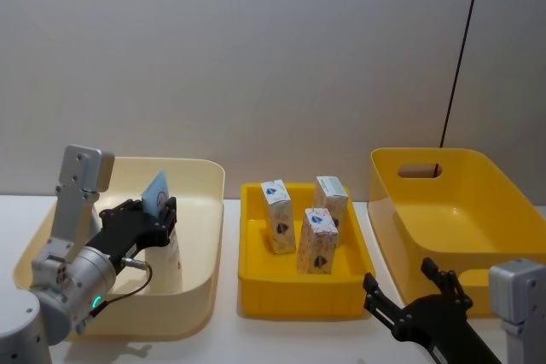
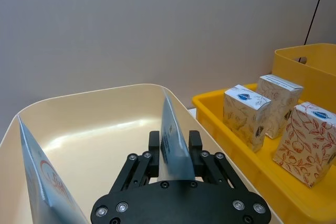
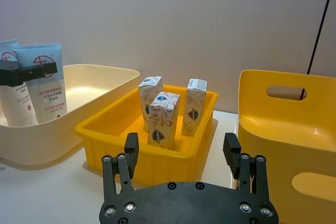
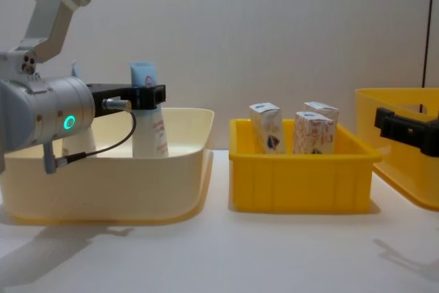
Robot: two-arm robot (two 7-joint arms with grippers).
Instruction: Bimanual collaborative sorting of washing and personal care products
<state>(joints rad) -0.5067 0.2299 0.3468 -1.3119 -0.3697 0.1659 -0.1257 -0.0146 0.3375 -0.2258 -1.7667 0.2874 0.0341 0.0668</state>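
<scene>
My left gripper is closing on the flat upper end of a light-blue tube, which stands upright inside the cream bin. The left wrist view shows the fingers around that tube, with a second tube standing to its left. Three white cartons stand upright in the small yellow tray. My right gripper hovers open and holds nothing, low near the table's front, between the tray and the large yellow bin.
The cream bin, yellow tray and large yellow bin stand in a row from left to right with narrow gaps of white table between them. The large yellow bin holds nothing that I can see. A black cable hangs on the wall behind it.
</scene>
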